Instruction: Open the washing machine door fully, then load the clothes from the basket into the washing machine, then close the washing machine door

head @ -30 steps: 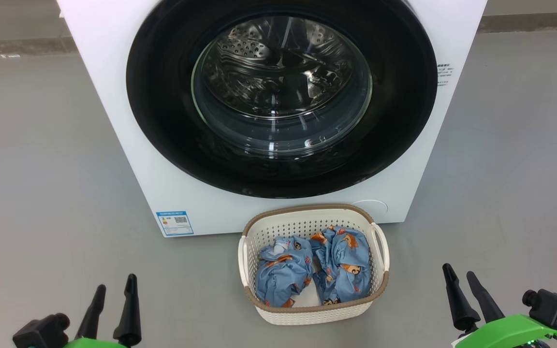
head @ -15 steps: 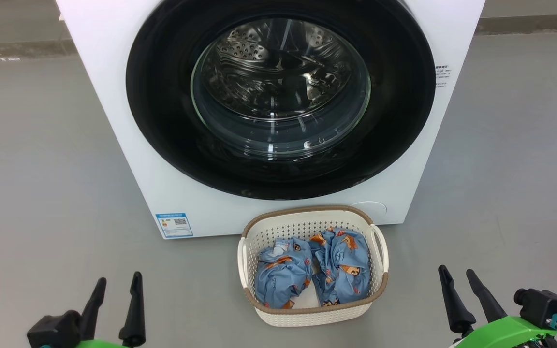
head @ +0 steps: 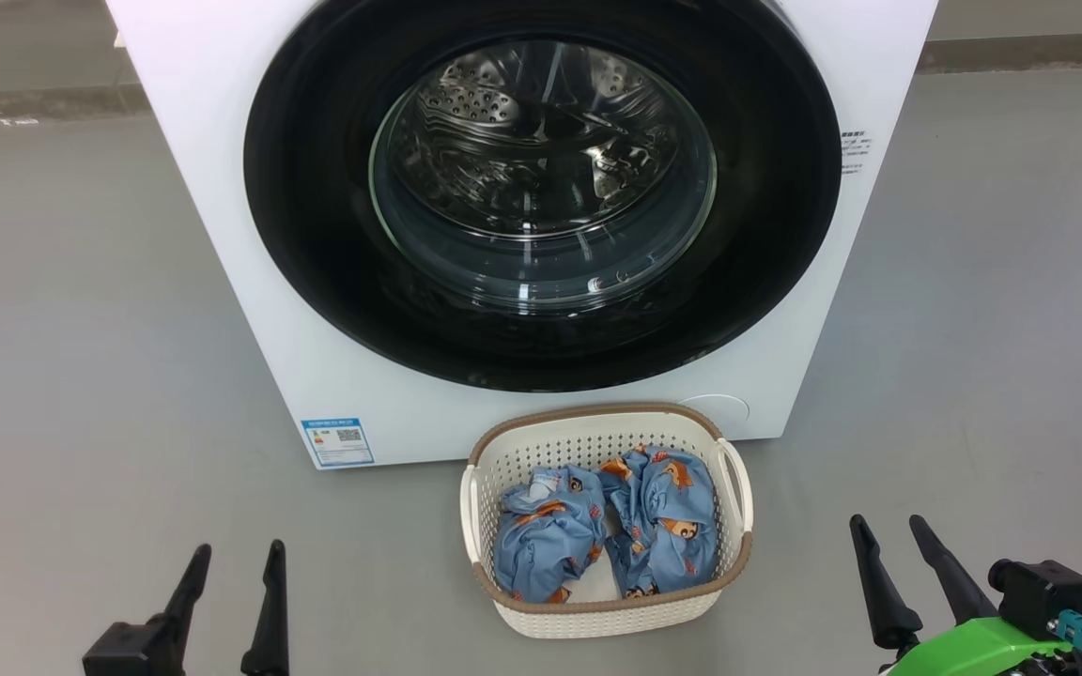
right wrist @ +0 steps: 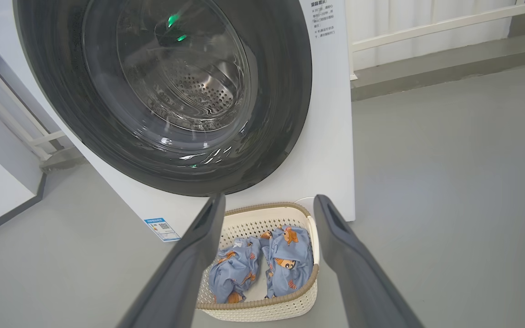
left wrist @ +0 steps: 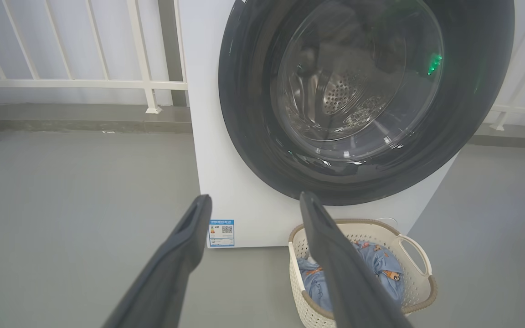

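Meanwhile, little has changed in the last second: the head camera has tipped a touch, so the washing machine (head: 212,235) and the basket (head: 597,410) sit slightly lower in its view, and the left hand (head: 239,547) has edged inward. Both it and the right hand (head: 887,519) have their fingers apart and hold nothing. The washing machine door (head: 316,235) is shut, and the clothes (head: 607,535) lie in the basket on the floor just before it. Opening looks not yet begun.
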